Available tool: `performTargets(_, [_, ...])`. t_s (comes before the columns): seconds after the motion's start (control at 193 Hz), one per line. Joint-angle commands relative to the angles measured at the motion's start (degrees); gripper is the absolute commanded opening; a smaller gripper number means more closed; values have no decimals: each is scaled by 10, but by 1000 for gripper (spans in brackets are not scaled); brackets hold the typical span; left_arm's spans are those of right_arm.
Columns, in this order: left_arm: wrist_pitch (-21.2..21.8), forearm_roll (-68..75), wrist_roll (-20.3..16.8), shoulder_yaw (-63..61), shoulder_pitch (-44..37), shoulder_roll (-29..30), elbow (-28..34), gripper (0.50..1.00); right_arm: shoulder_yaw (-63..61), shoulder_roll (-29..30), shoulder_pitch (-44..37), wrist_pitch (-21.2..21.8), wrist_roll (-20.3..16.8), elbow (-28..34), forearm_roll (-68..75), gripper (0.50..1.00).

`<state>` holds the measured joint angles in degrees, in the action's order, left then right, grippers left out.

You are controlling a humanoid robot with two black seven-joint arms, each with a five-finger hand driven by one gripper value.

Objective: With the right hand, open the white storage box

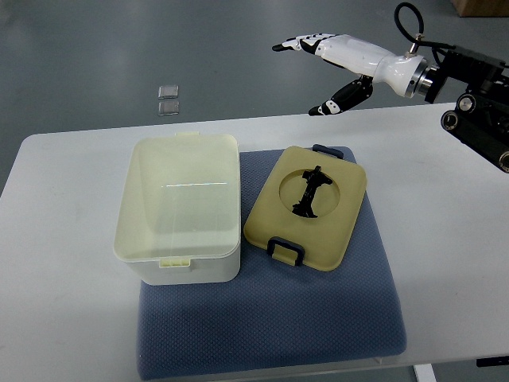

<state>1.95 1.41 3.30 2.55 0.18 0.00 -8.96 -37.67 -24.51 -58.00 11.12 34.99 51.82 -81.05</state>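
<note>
Mat: dark blue textured fabric mat (318, 318) lies nearest the camera, flat on the table, and reaches close to the near table edge.
Table: white table (453, 263) with rounded corners carries everything; grey floor shows beyond it.
Box: white plastic storage box (179, 208) stands on the left part of the mat, partly over the bare table. It has no lid on it, and the pale inside is visible from above. A small latch tab sits on its near wall.
Lid: beige flat plastic lid (306, 207) with dark blue clips lies on the mat just beside the box on the right, turned a little. A round recess in its middle holds a black part whose kind I cannot tell.
Right hand: white and black robot hand (334, 60) hovers above the far table edge, well apart from box and lid. Its fingers are stretched and it holds nothing.
Floor items: two small clear square pieces (168, 99) lie on the floor behind the table.
</note>
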Motion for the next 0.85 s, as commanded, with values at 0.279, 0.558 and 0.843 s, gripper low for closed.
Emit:
performTargets(0.279, [0,0,0,0,0,0,0,1000,-78,68,72,22,-228,-44,484,921])
performTargets(0.558, [0,0,0,0,0,0,0,1000,-78,98,104,-40,-263,-66,577,930])
performTargets(0.843, [0,0,-1,0,0,0,0,1000,-72,99,104,-33,-263,-85,584,930])
